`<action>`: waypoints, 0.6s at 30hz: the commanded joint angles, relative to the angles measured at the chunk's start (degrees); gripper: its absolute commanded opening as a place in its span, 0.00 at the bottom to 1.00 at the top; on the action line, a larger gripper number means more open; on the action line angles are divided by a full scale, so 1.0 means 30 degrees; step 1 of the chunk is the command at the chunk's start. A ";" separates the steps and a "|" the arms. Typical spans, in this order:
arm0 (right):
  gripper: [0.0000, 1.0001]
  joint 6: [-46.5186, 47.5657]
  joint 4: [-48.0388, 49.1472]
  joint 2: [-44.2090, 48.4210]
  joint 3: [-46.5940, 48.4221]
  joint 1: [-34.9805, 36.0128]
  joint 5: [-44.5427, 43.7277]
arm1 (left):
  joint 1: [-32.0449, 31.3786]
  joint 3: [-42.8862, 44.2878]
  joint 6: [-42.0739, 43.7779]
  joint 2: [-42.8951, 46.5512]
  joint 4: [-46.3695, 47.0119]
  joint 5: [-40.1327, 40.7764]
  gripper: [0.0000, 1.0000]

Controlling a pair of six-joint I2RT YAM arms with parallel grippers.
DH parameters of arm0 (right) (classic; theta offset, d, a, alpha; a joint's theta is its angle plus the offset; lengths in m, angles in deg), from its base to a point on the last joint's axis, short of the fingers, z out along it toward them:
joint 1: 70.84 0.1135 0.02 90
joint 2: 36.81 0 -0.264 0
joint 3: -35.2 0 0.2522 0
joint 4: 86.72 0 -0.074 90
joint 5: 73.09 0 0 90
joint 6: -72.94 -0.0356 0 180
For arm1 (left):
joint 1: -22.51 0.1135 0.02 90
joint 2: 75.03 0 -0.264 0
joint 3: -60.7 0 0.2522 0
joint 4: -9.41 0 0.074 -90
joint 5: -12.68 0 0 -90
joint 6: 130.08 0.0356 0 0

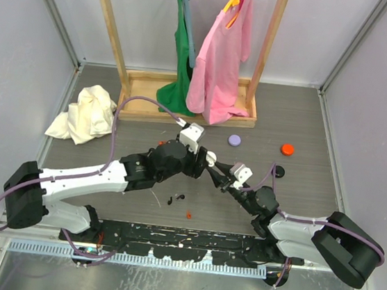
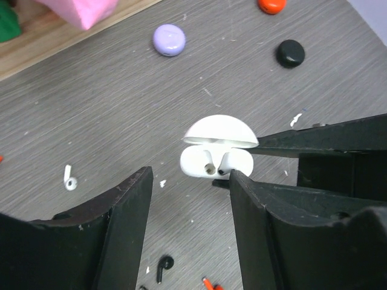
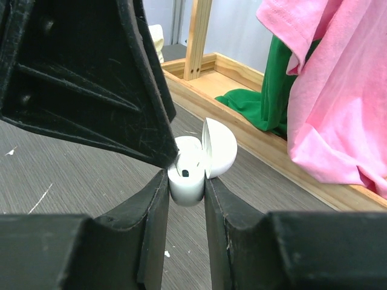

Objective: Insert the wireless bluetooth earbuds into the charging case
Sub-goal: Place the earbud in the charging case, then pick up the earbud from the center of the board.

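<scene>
The white charging case (image 2: 214,158) is held open above the grey table, lid tipped back. My right gripper (image 3: 185,181) is shut on the case's body (image 3: 187,178); one of its fingers (image 2: 314,142) comes in from the right in the left wrist view. A white earbud (image 2: 225,163) appears to sit in the case's right slot, and the left slot shows as an empty hole. My left gripper (image 2: 190,181) is open and empty, its right fingertip (image 2: 237,178) right at the case. A loose white earbud (image 2: 70,178) lies on the table to the left. In the top view the two grippers (image 1: 209,162) (image 1: 223,180) meet mid-table.
A black earbud (image 2: 163,266) and a small orange piece (image 2: 208,283) lie near my left fingers. A purple disc (image 1: 234,140), an orange cap (image 1: 287,149) and a black cap (image 1: 278,171) lie to the right. A wooden rack (image 1: 183,109) with shirts and a white cloth (image 1: 85,113) stand behind.
</scene>
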 commanded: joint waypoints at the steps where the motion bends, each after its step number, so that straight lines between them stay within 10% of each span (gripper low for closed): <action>1: 0.01 -0.0039 0.0757 0.0015 0.0770 0.0109 -0.0295 | 0.0045 0.0624 -0.0505 0.1621 -0.1585 0.2416 0.56; 18: 0.01 0.0307 0.0325 -0.0241 0.0802 0.0108 -0.2609 | 0.4543 0.1691 -0.2977 -0.2709 -0.5094 0.1026 0.52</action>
